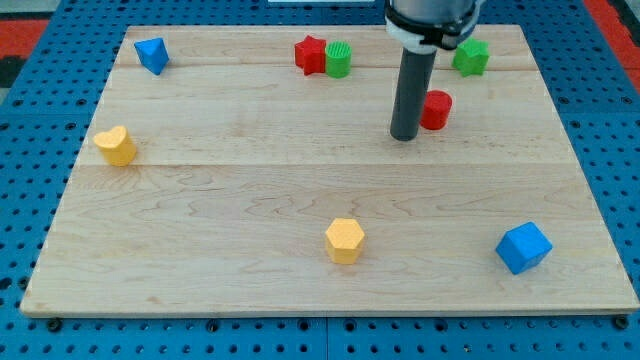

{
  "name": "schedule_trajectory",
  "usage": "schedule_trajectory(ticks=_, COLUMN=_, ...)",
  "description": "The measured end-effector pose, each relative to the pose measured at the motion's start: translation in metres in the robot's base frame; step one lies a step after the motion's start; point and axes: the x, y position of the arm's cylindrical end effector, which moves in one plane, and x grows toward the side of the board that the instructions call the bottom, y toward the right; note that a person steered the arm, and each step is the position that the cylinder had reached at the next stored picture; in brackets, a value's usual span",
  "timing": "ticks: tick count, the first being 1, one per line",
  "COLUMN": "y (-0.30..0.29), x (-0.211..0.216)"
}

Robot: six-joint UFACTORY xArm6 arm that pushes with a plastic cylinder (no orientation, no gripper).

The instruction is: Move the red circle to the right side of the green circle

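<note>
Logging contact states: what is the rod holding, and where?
Nothing is held: my tip only pushes, and sits just left of the red circle.

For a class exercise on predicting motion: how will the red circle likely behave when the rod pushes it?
The red circle, short and flat-based, probably slides rather than tips. My tip sits at its left, so an off-centre push may swing it sideways on the smooth board.

The light is bright and even over the whole counter [250, 190], the blocks throw only small soft shadows close to their bases, there is no strong glare on the pale wood, and the picture stays sharp to its edges.
</note>
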Motion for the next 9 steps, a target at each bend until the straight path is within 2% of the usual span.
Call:
schedule_trajectory(ticks=1, y=0.031, x=-0.016)
schedule_trajectory(ticks=2, y=0.034, x=-0.067)
schedule_trajectory(ticks=3, y=0.034, x=-0.082)
schedule_trajectory(ticks=4, y=0.044, x=-0.066)
schedule_trajectory(ticks=5, y=0.082, x=-0.071)
schedule_trajectory(ticks=6, y=0.089, x=-0.098)
schedule_trajectory(ticks=7, y=0.047, x=-0.119)
schedule_trajectory(ticks=8, y=-0.008, x=-0.123)
schedule_trajectory(ticks=9, y=-0.011, x=-0.106)
